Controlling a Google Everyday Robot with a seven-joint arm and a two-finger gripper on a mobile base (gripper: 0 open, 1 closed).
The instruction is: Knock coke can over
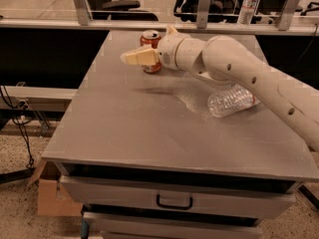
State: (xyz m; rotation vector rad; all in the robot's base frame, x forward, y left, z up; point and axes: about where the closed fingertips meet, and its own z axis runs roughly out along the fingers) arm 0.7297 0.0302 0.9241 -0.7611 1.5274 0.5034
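Plainly, in the camera view, the coke can [149, 39] stands upright on the grey worktop [149, 133]. It is close to the far edge and somewhat nearer the far-left corner than the far-right one. Its long axis is vertical, with the silver top and pull tab facing up.

The hand [133, 58] lies level across the front of the can at about mid-height, on the can's near-edge side. It points toward the left edge, and its tip reaches past the can's left flank. The hand is wide open, and it is not clamped on anything. I cannot tell whether it touches the can or sits just in front of it.

The white arm [239, 73] comes in from the right edge, so the can lies directly behind the hand, toward the far edge. In my judgement, the coming move turns on a sideways or backward sweep against the can's upper half. Nothing stands between the two.

A crumpled clear plastic water bottle [232, 101] lies on its side beneath the arm, toward the right edge and well apart from the can. It should not interfere. If the can tips backward, it could roll toward the far edge, which is near.
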